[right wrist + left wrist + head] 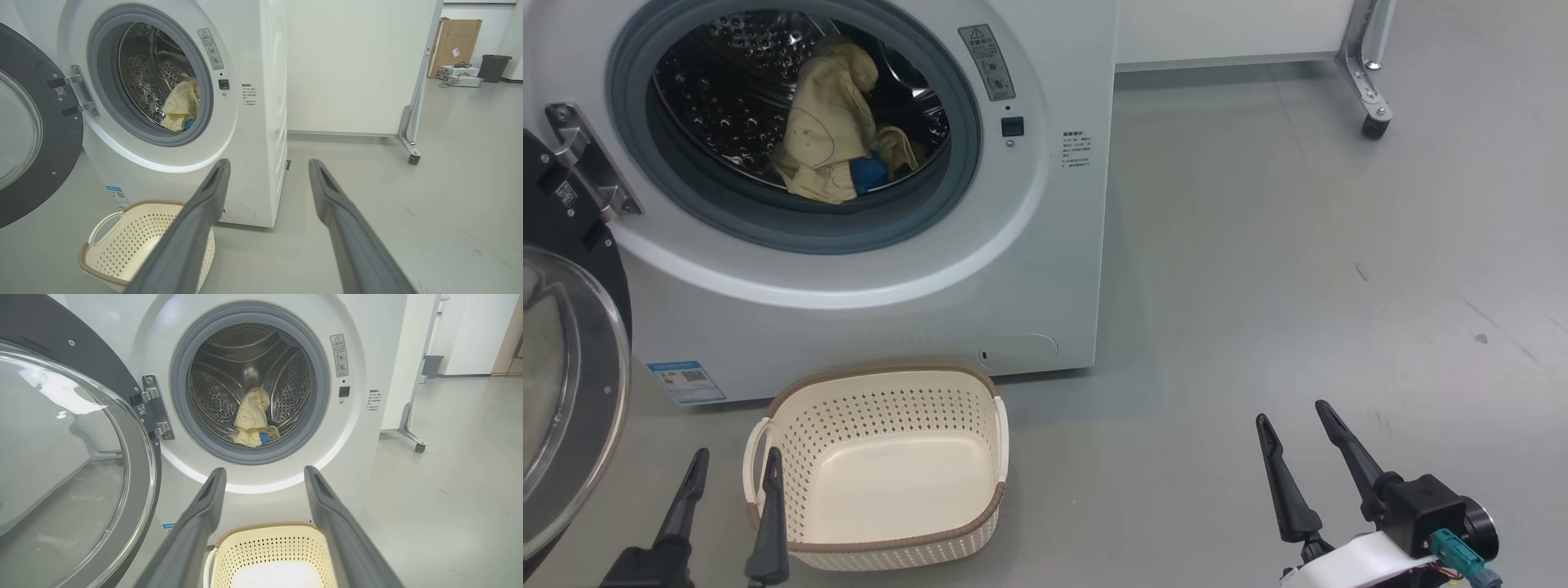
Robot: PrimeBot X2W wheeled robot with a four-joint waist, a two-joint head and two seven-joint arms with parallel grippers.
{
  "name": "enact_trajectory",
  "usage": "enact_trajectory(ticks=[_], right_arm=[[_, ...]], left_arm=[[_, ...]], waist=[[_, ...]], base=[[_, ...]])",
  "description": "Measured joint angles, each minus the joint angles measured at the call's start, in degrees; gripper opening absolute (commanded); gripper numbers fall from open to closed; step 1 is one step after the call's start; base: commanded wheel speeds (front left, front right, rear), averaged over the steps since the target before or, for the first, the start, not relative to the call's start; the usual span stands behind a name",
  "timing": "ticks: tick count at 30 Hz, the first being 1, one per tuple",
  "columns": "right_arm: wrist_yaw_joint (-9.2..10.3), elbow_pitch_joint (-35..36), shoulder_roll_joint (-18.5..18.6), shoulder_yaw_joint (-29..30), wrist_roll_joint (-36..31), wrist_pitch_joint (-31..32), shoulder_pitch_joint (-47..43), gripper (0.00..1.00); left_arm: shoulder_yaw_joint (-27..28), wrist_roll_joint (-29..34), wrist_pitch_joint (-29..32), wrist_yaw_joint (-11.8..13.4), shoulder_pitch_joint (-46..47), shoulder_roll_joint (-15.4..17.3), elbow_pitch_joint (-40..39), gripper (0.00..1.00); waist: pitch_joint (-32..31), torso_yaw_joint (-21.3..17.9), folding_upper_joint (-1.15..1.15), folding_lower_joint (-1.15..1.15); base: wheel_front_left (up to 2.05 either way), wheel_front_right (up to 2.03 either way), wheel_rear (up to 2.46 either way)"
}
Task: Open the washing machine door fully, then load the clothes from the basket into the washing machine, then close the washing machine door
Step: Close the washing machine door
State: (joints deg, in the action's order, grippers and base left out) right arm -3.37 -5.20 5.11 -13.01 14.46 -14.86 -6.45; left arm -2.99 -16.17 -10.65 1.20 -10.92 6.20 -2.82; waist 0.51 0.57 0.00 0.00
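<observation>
head view: a white washing machine [1029, 269] with its washing machine door [568, 384] standing wide open on a metal hinge [588, 163] at the left of the opening. the clothes [829, 131], cream with a blue patch, lie inside the drum. the basket [882, 374] on the floor in front holds nothing. the left gripper [737, 461] sits just beside the basket's left handle, jaws spread and holding nothing. the right gripper [1292, 414] hovers over floor well to the right, jaws also spread. the door lies just left of the left gripper and turns on an upright axis, so that arm looks nearer for pushing it shut.

left wrist view: the door's glass bulges at the left, the drum is straight ahead, and the basket is below between the fingers.

right wrist view: the machine at an angle, the door far left.

writing: a blue label [686, 382] with a code square and a grey warning sticker [987, 61] with a triangle, both too small to read. no brand is legible.
</observation>
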Motion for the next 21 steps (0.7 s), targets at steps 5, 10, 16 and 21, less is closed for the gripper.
enact_trajectory(ticks=[5,10,16,21], right_arm=[[0.0,0.0,-0.01,0.0,0.0,0.0,0.0,1.0],[0.0,0.0,-0.01,0.0,0.0,0.0,0.0,1.0],[0.01,0.0,-0.01,0.0,0.0,0.0,0.0,1.0],[0.07,0.0,-0.01,0.0,0.0,0.0,0.0,1.0]], left_arm=[[0.04,0.04,0.0,0.03,-0.04,0.13,-0.12,1.0],[0.03,0.1,0.0,0.09,-0.16,0.14,-0.24,1.0],[0.03,0.11,0.01,0.2,-0.31,0.15,-0.49,1.0],[0.02,0.11,0.03,0.29,-0.38,0.18,-0.68,1.0]], waist=[[-0.01,0.15,0.0,0.0],[-0.07,0.24,0.0,0.0],[-0.11,0.33,0.0,0.0],[-0.11,0.43,0.0,0.0]], base=[[-0.76,0.76,0.0],[-0.55,0.55,0.0],[-0.32,0.32,0.0],[-0.1,0.1,0.0]])
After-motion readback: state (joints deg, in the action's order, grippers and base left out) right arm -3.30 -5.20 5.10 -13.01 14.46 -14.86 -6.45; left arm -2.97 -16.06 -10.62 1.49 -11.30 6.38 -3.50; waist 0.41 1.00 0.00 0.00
